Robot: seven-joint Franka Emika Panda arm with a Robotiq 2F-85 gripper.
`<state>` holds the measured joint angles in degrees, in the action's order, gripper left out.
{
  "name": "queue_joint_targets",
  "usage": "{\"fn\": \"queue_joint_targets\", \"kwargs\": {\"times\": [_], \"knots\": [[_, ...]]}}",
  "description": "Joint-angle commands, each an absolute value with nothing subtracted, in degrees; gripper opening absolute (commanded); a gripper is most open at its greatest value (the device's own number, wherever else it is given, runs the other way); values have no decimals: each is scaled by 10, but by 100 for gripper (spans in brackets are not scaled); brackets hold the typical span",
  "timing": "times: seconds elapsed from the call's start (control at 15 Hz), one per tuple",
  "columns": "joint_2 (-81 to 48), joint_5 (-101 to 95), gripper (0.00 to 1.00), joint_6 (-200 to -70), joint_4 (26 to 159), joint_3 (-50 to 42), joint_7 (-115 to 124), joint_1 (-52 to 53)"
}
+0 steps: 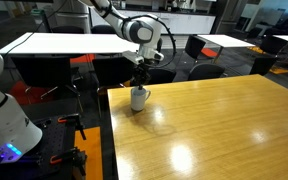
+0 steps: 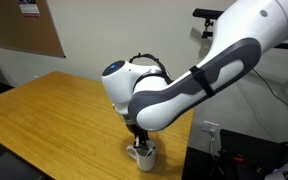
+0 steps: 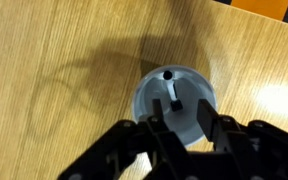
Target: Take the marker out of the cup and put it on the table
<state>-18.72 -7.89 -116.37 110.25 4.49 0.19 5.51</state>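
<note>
- In an exterior view, a long white table [image 1: 54,42] stands behind the end effector [image 1: 141,82], with black chairs [image 1: 112,68] tucked along its near edge.
- Further back, off to one side of the end effector, is a second white table [image 1: 224,41] with another dark chair [image 1: 198,47] beside it.
- The floor [image 1: 54,100] under them is dark, and an orange patch [image 1: 80,61] shows among the chairs.
- In an exterior view, a pale grey wall [image 2: 104,30] rises beyond the end effector.
- High on it, well to the side, hangs a brown cork board [image 2: 29,30] with a white sheet [image 2: 26,7] on it.
- A white wall socket [image 2: 212,130] sits low on the wall, near the end effector.
</note>
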Motion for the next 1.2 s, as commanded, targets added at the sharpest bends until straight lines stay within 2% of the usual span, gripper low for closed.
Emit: {"fn": "queue_joint_targets", "kwargs": {"times": [0.0, 1.13], "knots": [[-193, -78, 42, -1196, 1108, 39, 5, 53], [-214, -46, 38, -1177, 1109, 34, 3, 48]]}}
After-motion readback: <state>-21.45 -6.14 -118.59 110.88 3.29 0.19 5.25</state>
